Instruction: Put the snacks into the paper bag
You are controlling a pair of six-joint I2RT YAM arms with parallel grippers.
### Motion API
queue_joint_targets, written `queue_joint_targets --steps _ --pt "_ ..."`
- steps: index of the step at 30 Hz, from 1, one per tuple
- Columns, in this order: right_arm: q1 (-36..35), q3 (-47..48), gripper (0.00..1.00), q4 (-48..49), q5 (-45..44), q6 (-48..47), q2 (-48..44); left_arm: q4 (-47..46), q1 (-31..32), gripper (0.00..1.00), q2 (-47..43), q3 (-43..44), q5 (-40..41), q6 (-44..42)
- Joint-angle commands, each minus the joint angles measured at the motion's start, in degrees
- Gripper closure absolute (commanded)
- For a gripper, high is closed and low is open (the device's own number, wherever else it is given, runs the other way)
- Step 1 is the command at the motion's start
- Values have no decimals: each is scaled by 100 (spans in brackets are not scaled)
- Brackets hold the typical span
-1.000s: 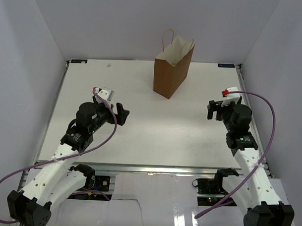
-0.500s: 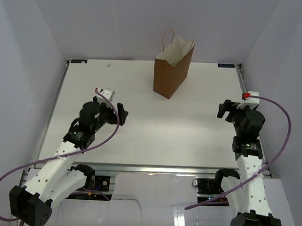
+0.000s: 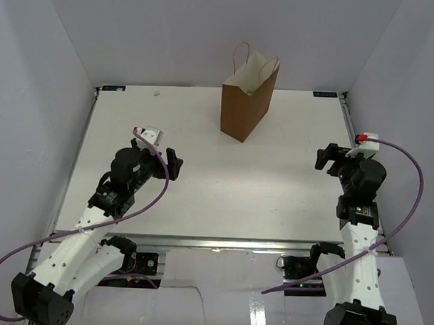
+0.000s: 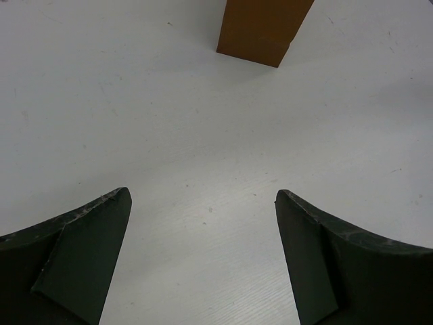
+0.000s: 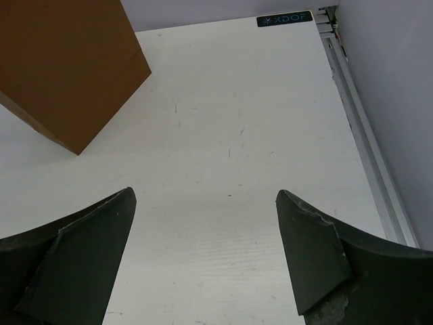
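The brown paper bag (image 3: 244,110) stands upright at the back middle of the white table, its mouth open and its handles up. Its lower part shows in the left wrist view (image 4: 262,30) and its side in the right wrist view (image 5: 67,68). The snacks are out of view in every frame. My left gripper (image 3: 173,164) hovers left of the middle, open, with only bare table between its fingers (image 4: 203,196). My right gripper (image 3: 330,158) is near the right edge, open and empty (image 5: 205,196).
White walls close the table in on the left, back and right. A metal rail (image 5: 369,149) runs along the right edge, with a small dark label (image 5: 284,19) at the far right corner. A small speck (image 3: 156,94) lies at the back left.
My right arm has swung right, toward the table's right edge, and its gripper stays open. The left arm has barely shifted. The bag has not moved.
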State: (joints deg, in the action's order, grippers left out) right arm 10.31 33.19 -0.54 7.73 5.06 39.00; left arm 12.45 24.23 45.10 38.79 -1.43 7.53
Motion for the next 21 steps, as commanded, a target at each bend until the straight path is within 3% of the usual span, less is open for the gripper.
queue_joint_targets --steps 1,21 --pt "112 56 10 62 124 118 -33 21 21 2 -124 -20 55 -32" --pt "235 249 10 -324 308 224 -24 30 21 2 7 -55 257 -24"
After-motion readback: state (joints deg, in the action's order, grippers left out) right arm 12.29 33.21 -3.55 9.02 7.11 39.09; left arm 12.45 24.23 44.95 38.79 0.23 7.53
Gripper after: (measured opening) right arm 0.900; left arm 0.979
